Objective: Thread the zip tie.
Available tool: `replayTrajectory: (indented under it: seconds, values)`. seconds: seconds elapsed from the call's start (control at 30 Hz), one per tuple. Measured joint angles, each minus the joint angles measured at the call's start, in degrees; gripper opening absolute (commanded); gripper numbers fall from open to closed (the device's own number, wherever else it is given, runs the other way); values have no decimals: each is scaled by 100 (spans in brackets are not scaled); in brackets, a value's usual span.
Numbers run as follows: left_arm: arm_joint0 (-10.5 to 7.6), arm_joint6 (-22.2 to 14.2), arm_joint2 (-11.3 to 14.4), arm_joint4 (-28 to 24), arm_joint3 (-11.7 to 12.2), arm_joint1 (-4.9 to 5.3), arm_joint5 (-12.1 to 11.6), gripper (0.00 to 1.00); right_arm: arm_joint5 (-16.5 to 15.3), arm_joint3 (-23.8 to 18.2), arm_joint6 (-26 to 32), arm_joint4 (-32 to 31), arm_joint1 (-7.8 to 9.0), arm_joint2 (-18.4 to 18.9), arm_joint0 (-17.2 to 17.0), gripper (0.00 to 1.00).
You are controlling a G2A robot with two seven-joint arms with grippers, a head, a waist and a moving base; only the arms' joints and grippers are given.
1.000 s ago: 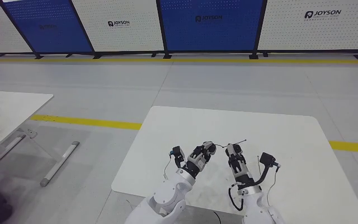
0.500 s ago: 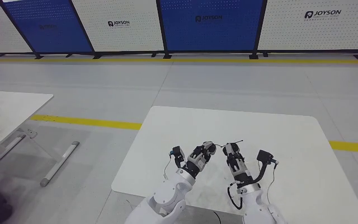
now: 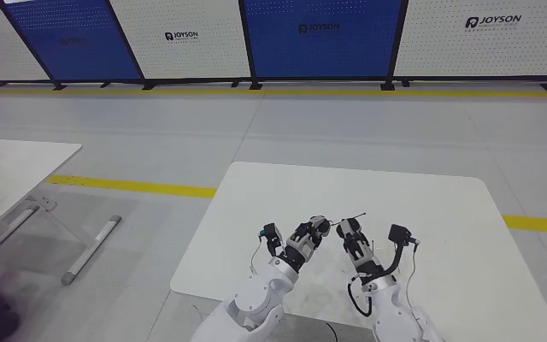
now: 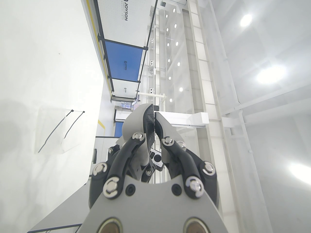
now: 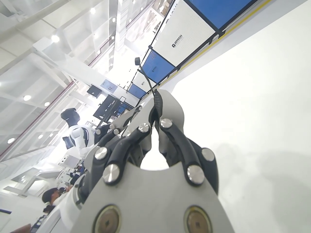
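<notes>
White table (image 3: 427, 197), partition panels (image 3: 325, 34) behind. Right gripper (image 5: 156, 95) clamped on zip tie (image 5: 145, 75): head juts past fingertips, strap crosswise to fingers. Left gripper (image 4: 153, 115) just beside, fingers pressed together; tail between them, cannot tell. 2 spare ties (image 4: 75, 123) well apart.

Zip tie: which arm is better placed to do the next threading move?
Probably right. The right gripper is shut on the zip tie, its head free past the fingertips. The left gripper is shut close beside; whether it pinches the tail is unclear.
</notes>
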Motion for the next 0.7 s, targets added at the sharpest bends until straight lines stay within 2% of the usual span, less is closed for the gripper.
replayTrajectory:
  seconds: [0.7]
  values:
    - [-69,85,19,6,104,-19,103,0,141,-140,-124,-277,5,38,-91,0]
